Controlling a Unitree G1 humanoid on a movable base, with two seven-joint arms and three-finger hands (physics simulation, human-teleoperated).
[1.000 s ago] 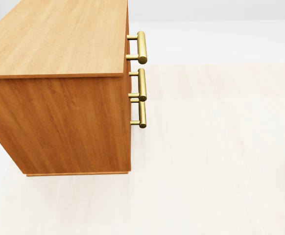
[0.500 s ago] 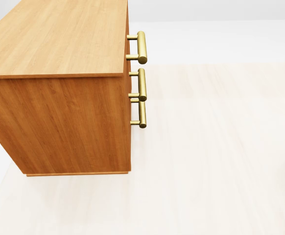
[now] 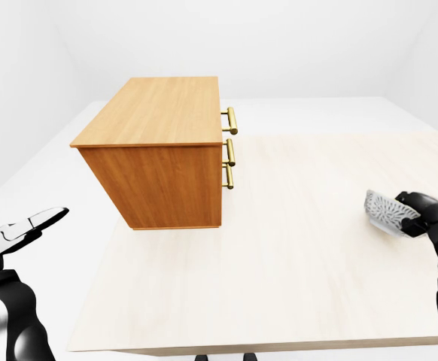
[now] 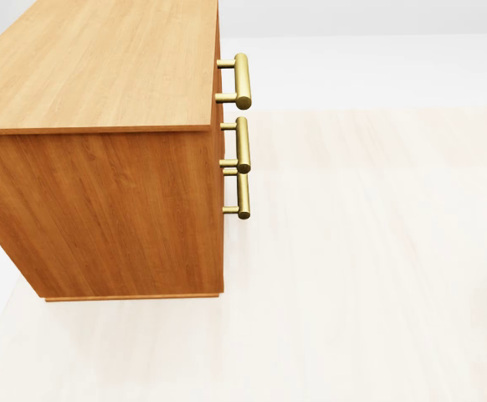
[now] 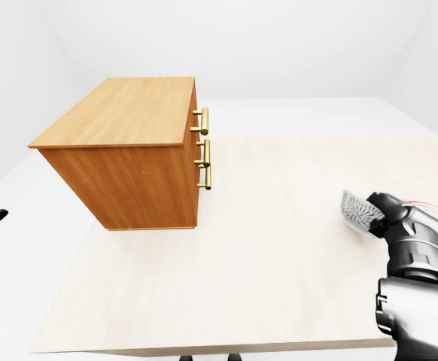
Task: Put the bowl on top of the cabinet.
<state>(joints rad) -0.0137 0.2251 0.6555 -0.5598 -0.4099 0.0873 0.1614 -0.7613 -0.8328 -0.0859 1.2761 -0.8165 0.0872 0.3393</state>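
A wooden cabinet with brass handles stands on the pale table, left of centre in the left-eye view. Its flat top is bare. At the right edge, low over the table, a white patterned bowl is tilted on its side. My right hand is shut on the bowl's rim. My left hand hovers off the table's left edge with its fingers spread open and nothing in them. The head view shows mostly the cabinet and the table.
The table's near edge runs along the bottom of the eye views, with white floor around it. A wide stretch of tabletop lies between the bowl and the cabinet's handle side.
A pale sliver has edged in at the right border of the head view. The cabinet and the camera have not moved.
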